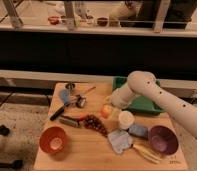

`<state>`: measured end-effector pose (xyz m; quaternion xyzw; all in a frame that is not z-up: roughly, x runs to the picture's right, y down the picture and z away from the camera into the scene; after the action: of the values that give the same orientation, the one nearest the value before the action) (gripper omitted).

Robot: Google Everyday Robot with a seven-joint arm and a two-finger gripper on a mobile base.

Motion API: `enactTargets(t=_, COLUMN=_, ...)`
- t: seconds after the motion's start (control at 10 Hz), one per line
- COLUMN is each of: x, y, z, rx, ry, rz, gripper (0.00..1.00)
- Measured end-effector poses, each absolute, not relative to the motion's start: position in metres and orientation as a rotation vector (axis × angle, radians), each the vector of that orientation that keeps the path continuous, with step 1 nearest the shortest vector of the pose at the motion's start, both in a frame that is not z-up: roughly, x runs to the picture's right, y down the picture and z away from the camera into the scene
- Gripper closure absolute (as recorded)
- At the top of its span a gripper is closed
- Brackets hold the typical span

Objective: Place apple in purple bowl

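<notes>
The apple point(106, 111) is a small yellow-orange fruit with a reddish blush, near the middle of the wooden table point(87, 155). My gripper point(112, 102) is at the end of the white arm, which comes in from the right. It sits right at the apple's upper right side, close against it. The purple bowl point(163, 139) stands at the table's front right, well to the right of the apple and nearer the front, and looks empty.
A white cup point(125, 119) stands just right of the apple. Dark grapes point(95, 123) lie to its front left. An orange bowl point(54, 140) is at front left. A green tray point(143, 103) sits behind the arm. Utensils point(68, 97), a blue cloth point(119, 140) and a pale yellow item point(147, 153) lie around.
</notes>
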<state>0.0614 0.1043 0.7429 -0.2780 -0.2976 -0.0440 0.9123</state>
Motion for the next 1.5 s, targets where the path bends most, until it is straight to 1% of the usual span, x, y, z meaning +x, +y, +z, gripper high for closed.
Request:
enactTargets(t=0.8, x=0.084, y=0.116, z=0.717, rx=-0.562, ry=-0.633, rz=-0.115, gripper=1.00)
enactTargets(t=1.5, x=0.102, y=0.121, z=0.704, rx=-0.547, ry=-0.626, rz=-0.131, gripper=1.00)
